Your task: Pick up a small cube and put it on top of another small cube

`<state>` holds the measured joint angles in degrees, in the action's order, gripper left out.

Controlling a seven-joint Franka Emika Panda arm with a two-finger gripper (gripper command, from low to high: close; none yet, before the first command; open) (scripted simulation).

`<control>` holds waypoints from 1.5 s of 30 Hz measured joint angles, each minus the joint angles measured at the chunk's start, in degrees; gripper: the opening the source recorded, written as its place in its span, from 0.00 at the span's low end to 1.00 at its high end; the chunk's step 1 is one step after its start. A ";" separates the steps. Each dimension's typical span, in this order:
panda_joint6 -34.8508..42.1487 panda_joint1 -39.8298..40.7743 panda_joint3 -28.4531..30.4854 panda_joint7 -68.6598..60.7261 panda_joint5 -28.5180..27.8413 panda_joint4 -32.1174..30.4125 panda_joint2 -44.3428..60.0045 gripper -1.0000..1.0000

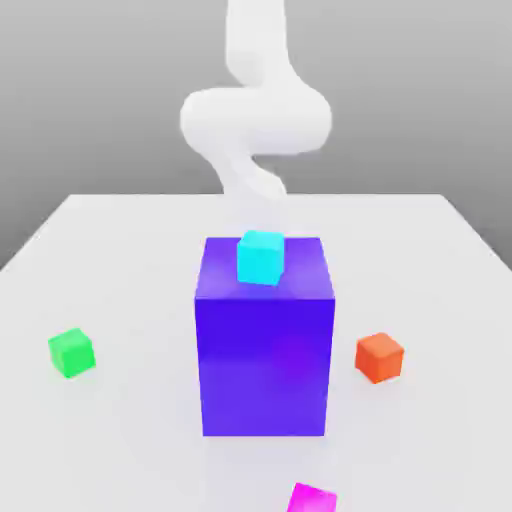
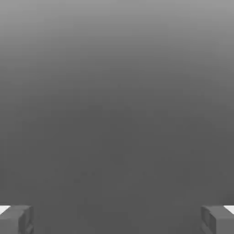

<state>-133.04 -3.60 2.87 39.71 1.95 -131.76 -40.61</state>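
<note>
Blue-purple block (image 1: 264, 350) central, cyan cube (image 1: 261, 257) atop, orange cube (image 1: 379, 357) beside

A big blue-purple block (image 1: 265, 340) stands mid-frame on the white tabletop (image 1: 120, 260), with a cyan cube (image 1: 261, 257) on its top and the white arm (image 1: 255, 120) rising behind it. The green cube (image 1: 71, 352) sits at left, an orange cube (image 1: 380, 357) at right, and the magenta cube (image 1: 312, 498) at the bottom edge.

My fingers (image 2: 17, 219) look like matt grey plastic with pale tips. My arm (image 1: 255, 115) is smooth, white and soft-sheened. The table (image 1: 120, 270) is plain matt white. The big blue-purple block (image 1: 265, 350) looks smooth and faintly glossy, and the small cubes look flat and uniformly coloured.
</note>
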 joint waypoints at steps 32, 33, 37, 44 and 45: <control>-20.28 -16.81 9.83 -65.97 9.40 -0.41 62.30 0.50; -21.82 -16.35 9.22 -66.65 9.80 -0.01 64.36 0.50; -26.08 -14.54 6.98 -68.33 11.63 1.20 70.01 0.00; -24.68 -15.15 7.72 -67.82 10.88 0.81 68.31 0.00; -23.26 -15.66 8.39 -67.22 10.05 0.38 66.42 0.00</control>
<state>-156.30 -19.26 11.26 -27.51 12.00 -131.38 25.81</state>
